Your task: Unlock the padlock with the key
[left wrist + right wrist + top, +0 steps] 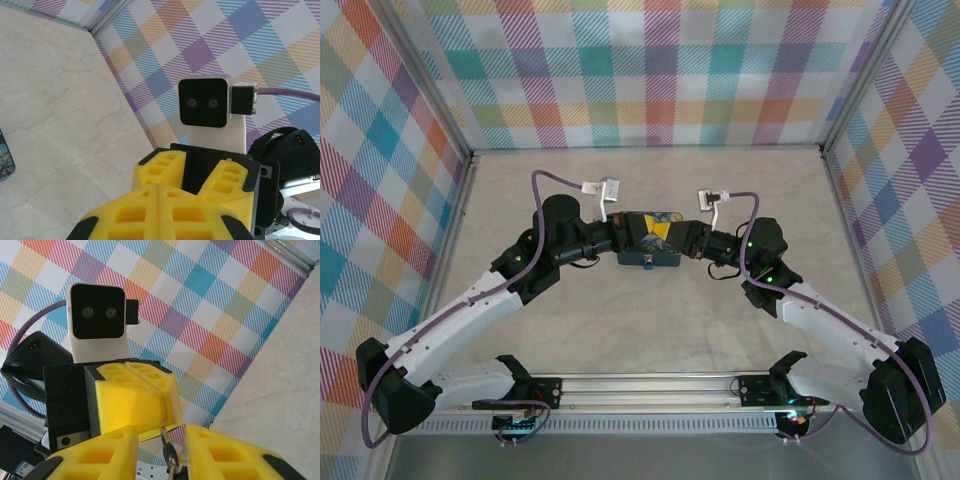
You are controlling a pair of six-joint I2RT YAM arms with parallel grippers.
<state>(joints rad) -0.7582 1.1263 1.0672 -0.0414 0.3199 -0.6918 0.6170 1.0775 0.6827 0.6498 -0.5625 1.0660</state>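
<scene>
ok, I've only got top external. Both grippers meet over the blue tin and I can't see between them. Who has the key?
Observer: In the right wrist view the key, a thin silvery piece, sticks out of the closed tips of the left gripper.
Operator: Right gripper on it?
Observer: Not clamped. The right gripper has a finger on each side of it, with a gap showing.
Operator: Left really shut?
Observer: Yes. The left wrist view shows its fingers pressed together, no gap.
</scene>
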